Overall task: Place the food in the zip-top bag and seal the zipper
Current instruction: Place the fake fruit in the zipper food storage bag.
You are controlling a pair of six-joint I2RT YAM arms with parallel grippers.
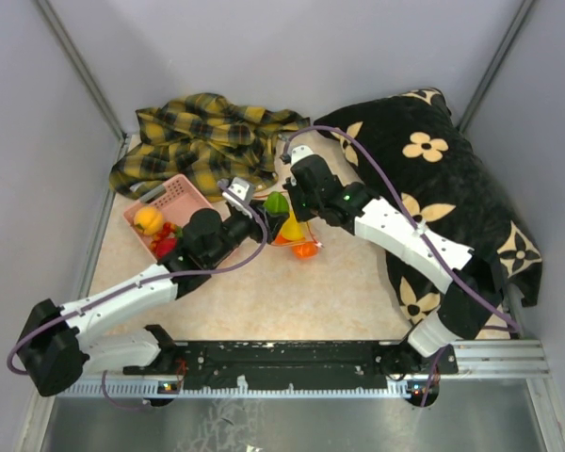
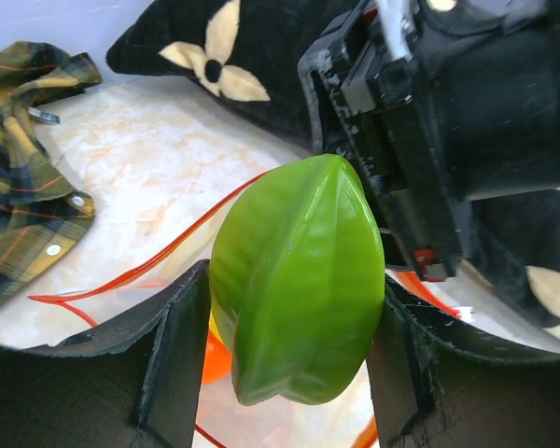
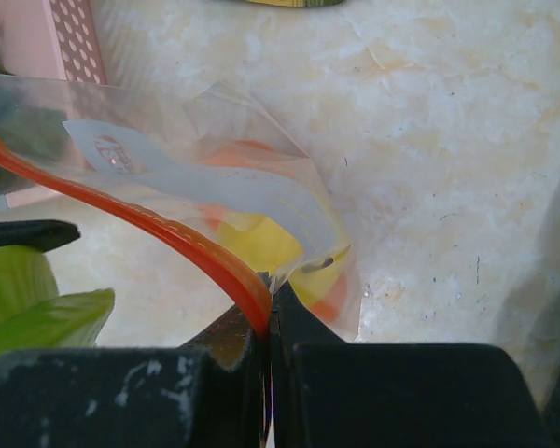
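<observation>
I am holding the solid green ribbed piece (image 2: 299, 280) clamped in the left gripper (image 2: 291, 369), hovering at the mouth of the zip-top bag (image 3: 261, 201) at mid-table, just right of the pink basket (image 1: 174, 198); the right gripper (image 3: 269, 313) is pinching the zipper (image 3: 121, 210), its jaws closed on the red strip and holding that lip up; orange and yellow food (image 3: 261, 247) is already lying inside the bag, while more toy fruit (image 1: 155, 231) is waiting in the basket; I am judging that the green piece should go in tip-first past the red strip and be released only once it is well inside the mouth, the right side keeping the lip raised and taut; the bag's white label patch (image 3: 196, 182) is showing a small reddish mark, but no writing is legible.
</observation>
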